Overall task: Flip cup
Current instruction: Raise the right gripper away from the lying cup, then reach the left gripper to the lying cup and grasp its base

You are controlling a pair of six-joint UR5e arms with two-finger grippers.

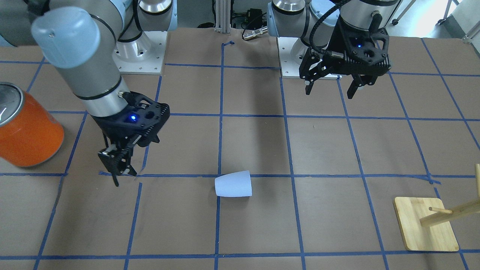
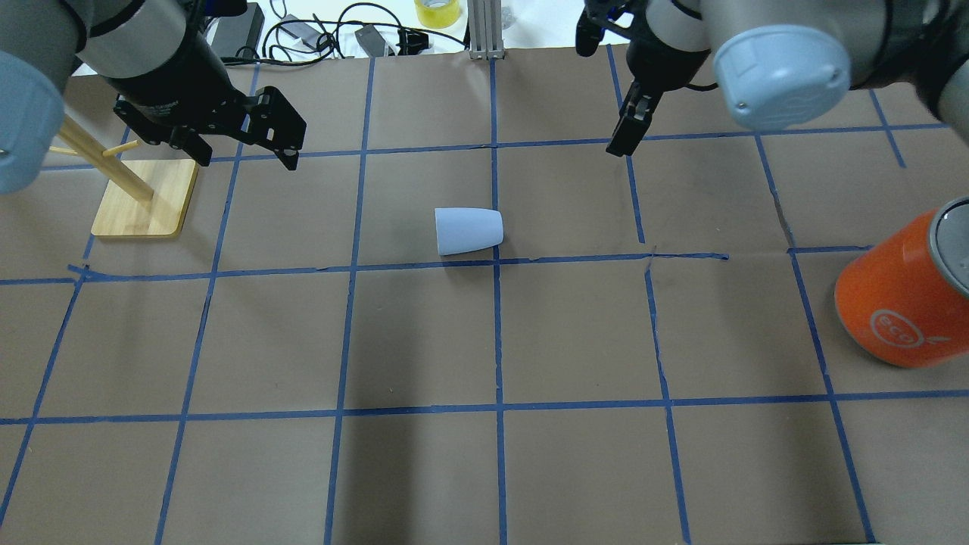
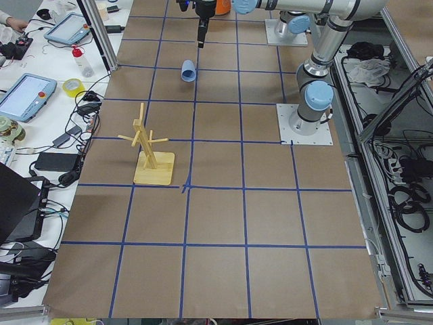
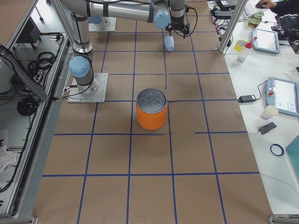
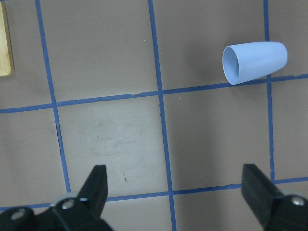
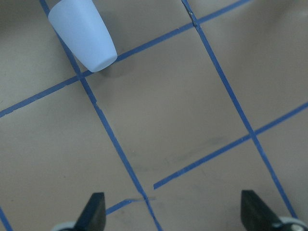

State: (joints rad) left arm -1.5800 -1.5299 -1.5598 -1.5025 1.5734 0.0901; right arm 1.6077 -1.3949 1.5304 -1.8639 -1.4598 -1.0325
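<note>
The cup [image 1: 233, 183] is a small pale blue-white tumbler lying on its side on the brown table near the middle. It also shows in the overhead view [image 2: 468, 231], its mouth towards the robot's left. The left wrist view shows the cup [image 5: 254, 61] with its blue open mouth. The right wrist view shows the cup [image 6: 84, 33] from its closed base. My left gripper [image 1: 333, 90] [image 2: 246, 155] [image 5: 174, 180] hangs open and empty above the table, apart from the cup. My right gripper [image 1: 122, 174] [image 2: 624, 136] [image 6: 173, 204] is also open and empty, off to the cup's other side.
A large orange can [image 1: 28, 131] [image 2: 901, 299] with a silver top stands at the table's right end. A wooden peg stand [image 1: 425, 225] [image 2: 144, 197] stands on the left side, close to my left gripper. Blue tape lines grid the table.
</note>
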